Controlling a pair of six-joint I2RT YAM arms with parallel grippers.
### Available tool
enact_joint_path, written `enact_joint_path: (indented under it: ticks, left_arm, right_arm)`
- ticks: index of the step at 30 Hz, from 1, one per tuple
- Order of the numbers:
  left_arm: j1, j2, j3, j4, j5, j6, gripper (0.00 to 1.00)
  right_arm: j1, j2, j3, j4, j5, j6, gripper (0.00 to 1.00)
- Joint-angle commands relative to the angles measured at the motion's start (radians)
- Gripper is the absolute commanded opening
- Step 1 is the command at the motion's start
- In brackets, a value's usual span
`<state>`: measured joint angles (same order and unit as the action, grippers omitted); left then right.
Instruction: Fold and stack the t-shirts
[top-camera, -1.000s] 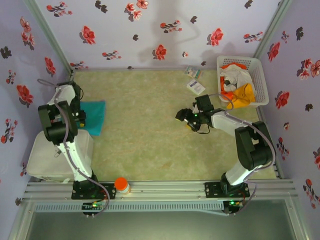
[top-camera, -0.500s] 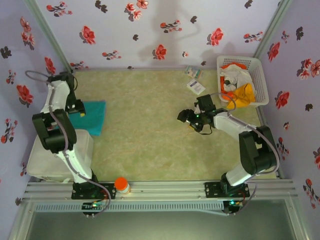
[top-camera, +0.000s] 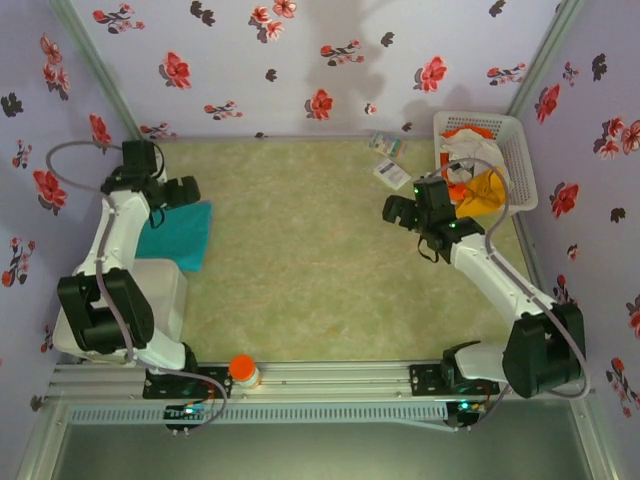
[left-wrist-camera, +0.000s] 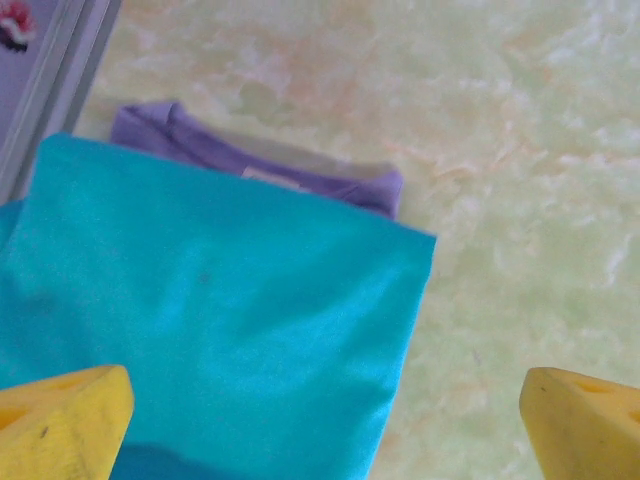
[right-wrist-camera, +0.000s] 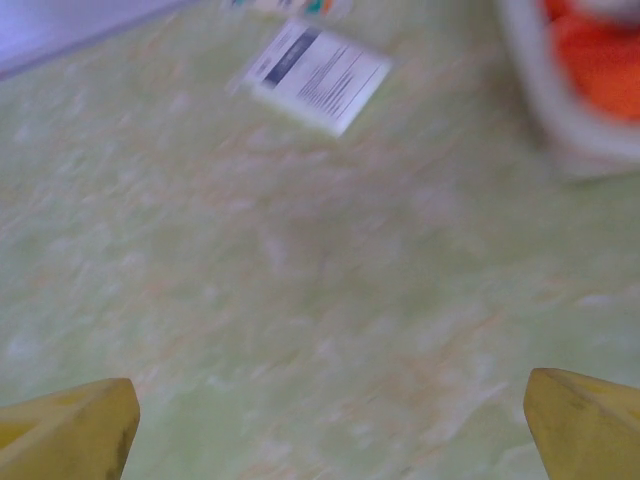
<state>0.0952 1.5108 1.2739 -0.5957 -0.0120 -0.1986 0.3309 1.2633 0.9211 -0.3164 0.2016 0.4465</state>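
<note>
Top view: noted left fingers at 10 o'clock, over the far edge of the folded teal t-shirt. Noted right fingers at 2 o'clock, near the basket holding an orange garment.

Left wrist: found fingers spread wide, gripping nothing. Found purple t-shirt stacked beneath the teal one, collar peeking out at 12 o'clock.

Right wrist: found fingers spread over bare surface, packet at 12 o'clock.

Judged next garment due. Recommend reaching into the basket, pinching one layer only and lifting clear of the rim.

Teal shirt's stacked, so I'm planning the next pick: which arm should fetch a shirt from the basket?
Right. The right fingers hover open near the basket of garments; the left fingers hang over the teal shirt, across the table.
</note>
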Motion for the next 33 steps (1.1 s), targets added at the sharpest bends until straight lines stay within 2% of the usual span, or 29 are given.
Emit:
enact_joint_path:
  ticks: [1,9,12,16,20,23,26,29,33]
  left_arm:
    - [0.001,-0.051,-0.118,0.341,-0.001,-0.018,1.0]
    - [0.002,-0.054,-0.354,0.58,-0.047,-0.026,1.0]
    - [0.0,-0.098,-0.521,0.796,-0.046,-0.015,1.0]
    - [-0.031,-0.165,-0.732,1.089,-0.072,0.112,1.0]
    - [-0.039,-0.16,-0.771,1.105,-0.095,0.125,1.0]
    - [-0.043,-0.129,-0.833,1.233,-0.093,0.114,1.0]
    - [-0.048,-0.105,-0.858,1.323,-0.083,0.118,1.0]
    - [-0.052,-0.057,-0.839,1.333,-0.067,0.13,1.0]
    - [-0.064,0.02,-0.879,1.463,-0.065,0.146,1.0]
  right_arm:
    - [-0.011,-0.047,-0.082,0.087,0.218,-0.129,0.99]
    - [-0.041,-0.165,-0.353,0.422,0.277,-0.256,0.99]
    - [-0.067,-0.166,-0.437,0.552,0.283,-0.287,0.99]
    - [-0.1,-0.13,-0.458,0.615,0.297,-0.31,0.99]
    - [-0.131,-0.083,-0.493,0.669,0.268,-0.31,0.99]
    - [-0.16,-0.048,-0.579,0.845,0.238,-0.307,0.99]
    - [-0.184,-0.039,-0.58,0.869,0.21,-0.317,0.99]
    - [-0.194,0.005,-0.616,1.03,0.211,-0.345,0.99]
    - [-0.208,0.072,-0.576,1.05,0.182,-0.361,0.99]
